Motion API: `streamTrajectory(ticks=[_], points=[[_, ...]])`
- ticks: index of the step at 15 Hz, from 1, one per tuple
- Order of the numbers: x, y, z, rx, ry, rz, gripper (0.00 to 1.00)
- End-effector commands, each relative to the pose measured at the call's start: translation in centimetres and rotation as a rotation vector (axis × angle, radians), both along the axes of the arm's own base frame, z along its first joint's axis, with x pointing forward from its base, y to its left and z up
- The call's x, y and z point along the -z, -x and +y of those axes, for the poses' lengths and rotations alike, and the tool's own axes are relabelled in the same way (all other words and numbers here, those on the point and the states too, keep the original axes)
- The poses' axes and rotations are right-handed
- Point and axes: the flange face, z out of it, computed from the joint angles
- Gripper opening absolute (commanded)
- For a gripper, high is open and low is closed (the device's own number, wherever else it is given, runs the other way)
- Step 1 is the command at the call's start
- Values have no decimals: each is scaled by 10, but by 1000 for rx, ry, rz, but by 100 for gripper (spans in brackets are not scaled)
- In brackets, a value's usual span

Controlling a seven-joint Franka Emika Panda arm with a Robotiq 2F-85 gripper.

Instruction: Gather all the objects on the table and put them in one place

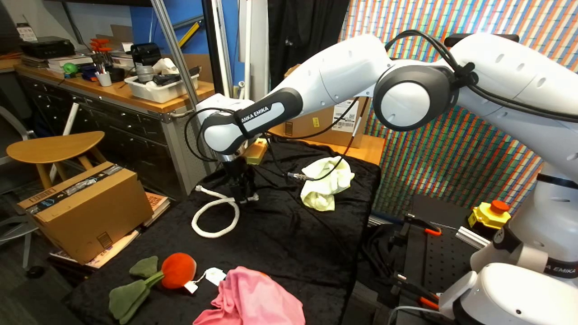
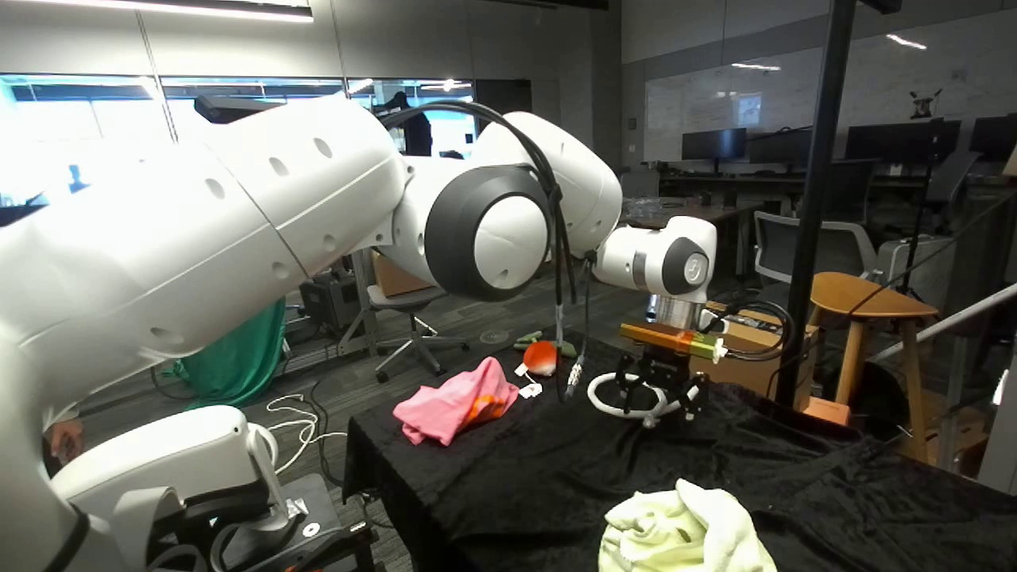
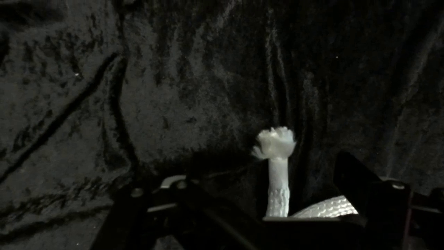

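Wrist view: braided rope [image 3: 278, 185] (frayed end).

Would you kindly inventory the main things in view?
table: 1, black, central
rope: 1, white, on table
plush: 1, red and green, on table
cloth: 1, pink, on table near plush
bundle: at least 1 piece, cream, on table
boxes: at least 2, brown, near table
stool: 1, tan, near a box
bin: 1, white, on workbench
stop button: 1, red and yellow, off table
arm: 1, white, over table
gripper: 1, black, open, at one rope end
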Motion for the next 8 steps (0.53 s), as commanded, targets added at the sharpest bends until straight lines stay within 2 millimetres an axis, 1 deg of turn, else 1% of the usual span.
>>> streamTrajectory(ticks=[1,2,6,7,8], points=[[-3,-5,-1,5,-27,8,66],[-4,-5,-1,7,-28,6,56],[-10,-7,-1,0,-21,-7,27],[-12,-8,-1,-1,-20,-11,18],[-15,-8,-1,1,-16,-13,12]])
